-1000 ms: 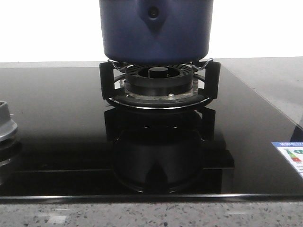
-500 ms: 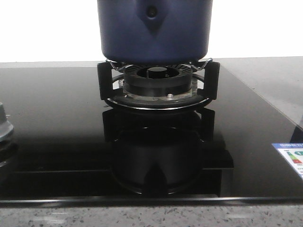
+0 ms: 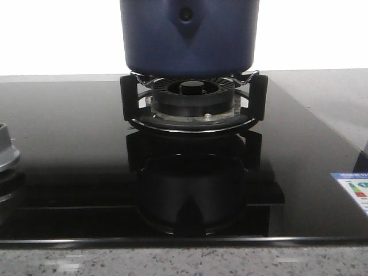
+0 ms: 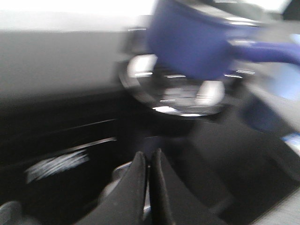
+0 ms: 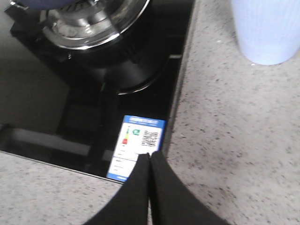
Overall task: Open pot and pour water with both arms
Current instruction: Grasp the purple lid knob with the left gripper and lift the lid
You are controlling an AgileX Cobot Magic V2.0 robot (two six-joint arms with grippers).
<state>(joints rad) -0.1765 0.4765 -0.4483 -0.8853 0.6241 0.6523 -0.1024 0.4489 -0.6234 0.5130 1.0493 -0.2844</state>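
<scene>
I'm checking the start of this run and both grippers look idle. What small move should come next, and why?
Probably open the left gripper and bring it toward the pot. Both it and the right gripper have their fingers pressed together and hold nothing, well short of the pot, which sits on the burner stand. The lid is out of view, so the exact approach stays a guess.

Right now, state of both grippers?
Left gripper: closed, holding nothing.
Right gripper: closed, holding nothing.
</scene>
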